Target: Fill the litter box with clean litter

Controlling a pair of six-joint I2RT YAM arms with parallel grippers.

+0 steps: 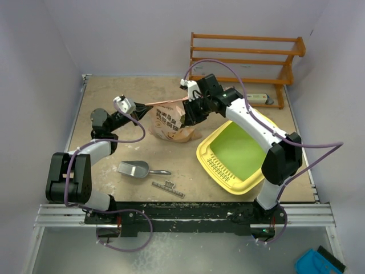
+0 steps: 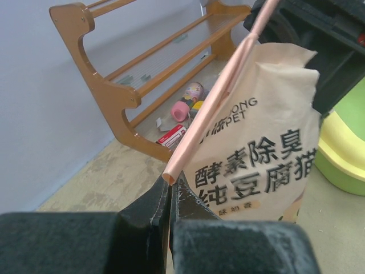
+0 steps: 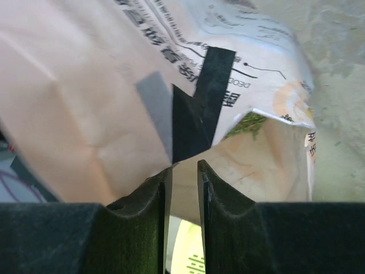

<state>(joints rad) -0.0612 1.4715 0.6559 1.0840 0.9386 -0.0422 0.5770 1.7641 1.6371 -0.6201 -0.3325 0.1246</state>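
Litter box [image 1: 242,181]: part hidden behind right arm [image 1: 256,123]. Bag [image 1: 171,127]: contents hidden, only blurred greenish patch [image 3: 251,123] at torn mouth. Right fingers [image 3: 228,217] not pinching bag. Small items [image 2: 189,98] under rack [image 2: 114,94] include a pink bottle and a red-and-white box. Blue object [image 1: 319,264] cut by frame corner.

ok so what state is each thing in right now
litter bag: open at the top, between both grippers
clean litter: a glimpse inside the bag's mouth, none in the box
litter box: empty, green floor bare
scoop: lying flat, unheld
left gripper: shut on the end of a thin pink strip
right gripper: part open beside the bag's wall
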